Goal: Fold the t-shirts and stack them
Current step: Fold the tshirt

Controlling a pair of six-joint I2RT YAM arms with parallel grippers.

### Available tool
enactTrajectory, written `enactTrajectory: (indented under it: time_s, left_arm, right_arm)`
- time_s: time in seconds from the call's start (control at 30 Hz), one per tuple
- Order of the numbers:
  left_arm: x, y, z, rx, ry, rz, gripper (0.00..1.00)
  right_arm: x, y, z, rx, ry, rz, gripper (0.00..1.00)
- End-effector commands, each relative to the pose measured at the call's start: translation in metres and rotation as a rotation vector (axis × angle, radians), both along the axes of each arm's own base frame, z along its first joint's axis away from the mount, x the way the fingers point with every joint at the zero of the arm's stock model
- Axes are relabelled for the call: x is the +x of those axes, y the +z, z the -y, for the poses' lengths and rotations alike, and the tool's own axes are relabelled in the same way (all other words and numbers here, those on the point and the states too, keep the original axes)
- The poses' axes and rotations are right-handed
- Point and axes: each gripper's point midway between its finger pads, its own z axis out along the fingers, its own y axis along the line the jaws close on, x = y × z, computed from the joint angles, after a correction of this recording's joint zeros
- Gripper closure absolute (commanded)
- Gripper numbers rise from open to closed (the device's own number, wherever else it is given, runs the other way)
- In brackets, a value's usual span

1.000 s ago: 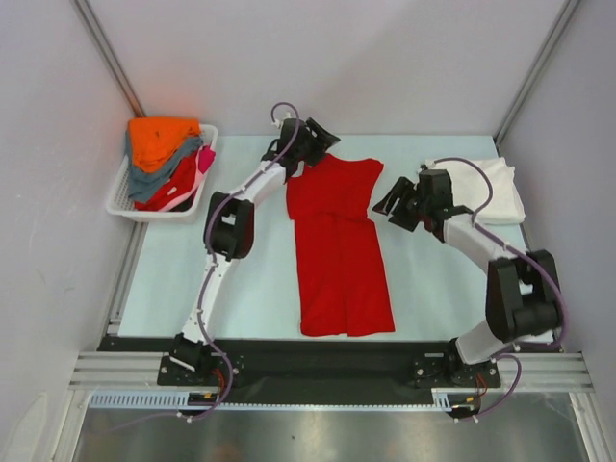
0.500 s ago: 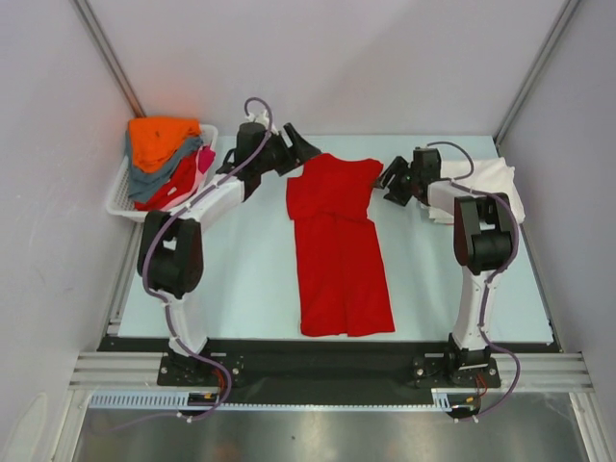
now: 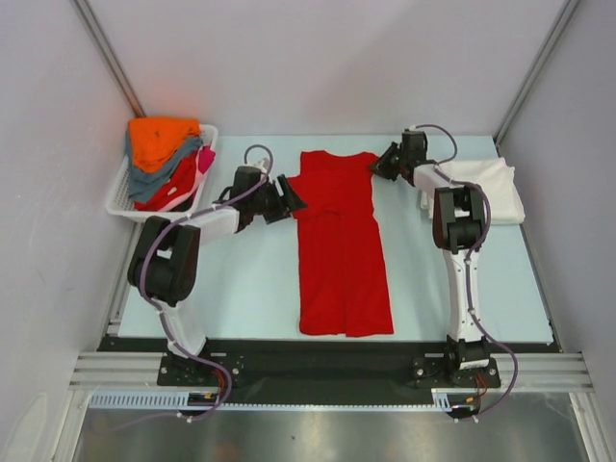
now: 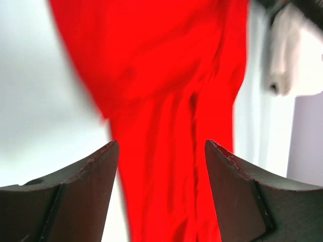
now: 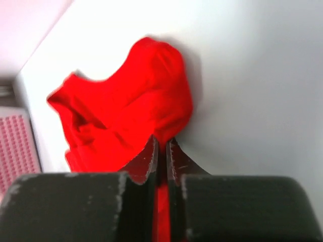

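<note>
- Red cloth dominates the overhead view: the red t-shirt (image 3: pixel 339 245) lies lengthwise on the pale table (image 3: pixel 250 289), already narrowed into a long strip, so I judge its side folds done and the crosswise folds still to come.
- Same view: a cream-white t-shirt (image 3: pixel 496 188) sits folded at the far right as the start of a stack, while the white basket (image 3: pixel 123 200) at the far left holds orange, grey-teal and red shirts (image 3: pixel 164 154) not yet folded.
- Left wrist view: the left tool (image 4: pixel 159 166) stands wide, holding nothing, poised over the red cloth.
- Right wrist view: the right tool (image 5: pixel 161 151) is pinched nearly closed on the shirt's bunched far corner, red cloth showing between its fingers.
</note>
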Motion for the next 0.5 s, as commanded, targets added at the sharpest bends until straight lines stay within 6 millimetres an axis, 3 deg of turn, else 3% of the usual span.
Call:
enactTrajectory:
  time_s: [0.0,0.03,0.07,0.1,0.13,0.17,0.23,0.33,0.37,0.43,0.47]
  left_arm:
    - [-0.024,0.034,0.013,0.017,-0.086,0.113,0.25]
    - [-0.034,0.023,0.014,0.061,-0.095,0.100,0.25]
    - [-0.043,0.018,0.014,0.082,-0.100,0.082,0.25]
    - [-0.049,0.015,0.013,0.093,-0.101,0.079,0.25]
    - [-0.062,0.009,0.013,0.109,-0.107,0.071,0.25]
    - [-0.068,0.005,0.013,0.119,-0.107,0.064,0.25]
    - [-0.081,-0.006,0.010,0.139,-0.111,0.041,0.25]
    - [-0.095,-0.019,0.009,0.155,-0.123,0.010,0.25]
    - [-0.098,-0.021,0.006,0.165,-0.117,0.002,0.25]
    - [-0.108,-0.027,0.005,0.169,-0.112,-0.020,0.25]
    - [-0.112,-0.023,0.004,0.168,-0.106,-0.013,0.25]
  right_arm:
    - [0.033,0.005,0.014,-0.079,-0.037,0.040,0.98]
    - [0.033,-0.018,0.015,-0.101,-0.030,0.007,0.98]
    - [0.041,-0.015,0.019,-0.111,-0.036,0.023,0.96]
    - [0.053,0.001,0.018,-0.115,-0.036,0.071,0.93]
    - [0.057,-0.008,0.019,-0.121,-0.034,0.074,0.86]
    - [0.060,-0.006,0.021,-0.131,-0.034,0.088,0.57]
    - [0.065,0.004,0.024,-0.140,-0.038,0.115,0.38]
    - [0.060,0.011,0.026,-0.162,-0.028,0.126,0.37]
    - [0.059,0.032,0.026,-0.165,-0.024,0.155,0.37]
    - [0.050,0.037,0.027,-0.183,-0.003,0.157,0.37]
    - [0.048,0.057,0.026,-0.185,0.004,0.181,0.37]
